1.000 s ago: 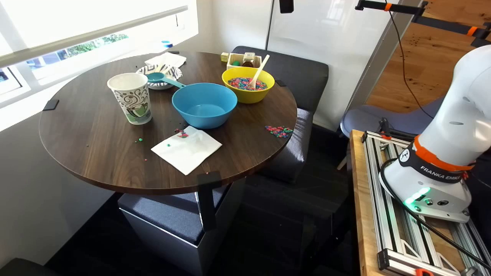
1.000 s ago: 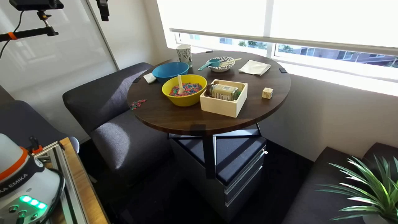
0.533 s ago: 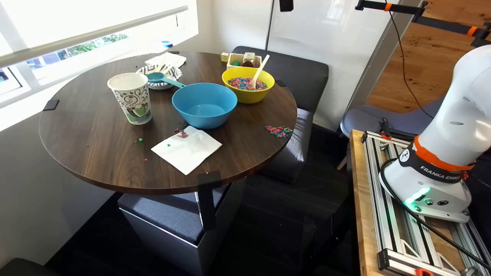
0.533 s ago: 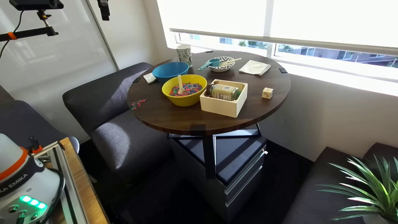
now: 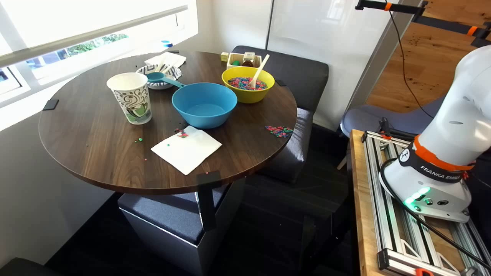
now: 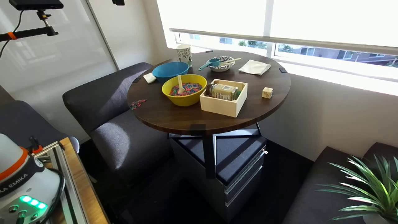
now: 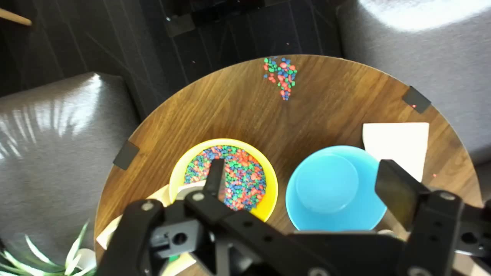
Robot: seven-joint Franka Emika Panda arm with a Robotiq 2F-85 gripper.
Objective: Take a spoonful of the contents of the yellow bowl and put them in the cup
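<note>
The yellow bowl (image 5: 249, 97) (image 6: 185, 101) (image 7: 271, 188) holds small red, green and blue pieces. A pale spoon (image 5: 261, 69) (image 6: 180, 83) stands tilted in them, handle up; in the wrist view only a pale part of it (image 7: 190, 188) shows beside a finger. The tall patterned paper cup (image 5: 132, 100) (image 6: 184, 56) stands upright, beyond the blue bowl from the yellow one. In the wrist view I cannot make the cup out. My gripper (image 7: 302, 172) is open and empty, high above the table over the two bowls. A dark tip of it (image 6: 118, 2) shows at an exterior view's top edge.
A blue bowl (image 5: 204, 112) (image 7: 326, 184) stands between yellow bowl and cup. A patterned bowl (image 6: 219, 69) holds a blue scoop (image 6: 214, 63) and pale utensils. A wooden box (image 6: 219, 107) with a jar stands beside the yellow bowl. Napkins (image 5: 187, 153), spilled pieces (image 5: 279, 131) and a wooden cube (image 6: 267, 92) lie around.
My gripper has moved up: it has left the top of an exterior view and, in an exterior view, shifted up and right. The things on the table have not moved.
</note>
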